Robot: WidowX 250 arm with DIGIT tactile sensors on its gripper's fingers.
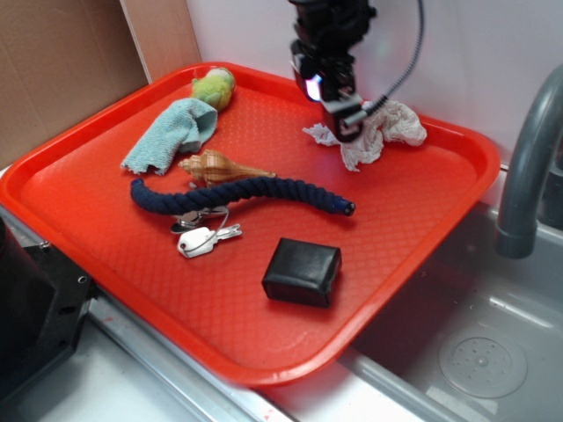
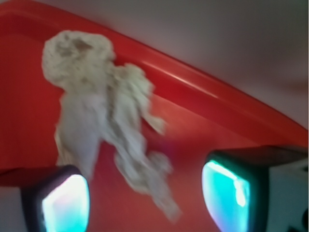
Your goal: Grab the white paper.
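Crumpled off-white paper wad (image 2: 99, 108) — lying on red plastic tray (image 1: 422, 207).
Black gripper (image 2: 145, 195) above it — fingers spread, nothing held.

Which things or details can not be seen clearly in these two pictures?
- Crumpled white paper: in the exterior view the black tool covers its left part; in the wrist view motion blur hides its wrinkles.
- Tool fingers: wrist view, cut off by the bottom edge.
- Silver keys: exterior view, partly under the dark blue rope.
- Grey faucet: cut off by the right edge.
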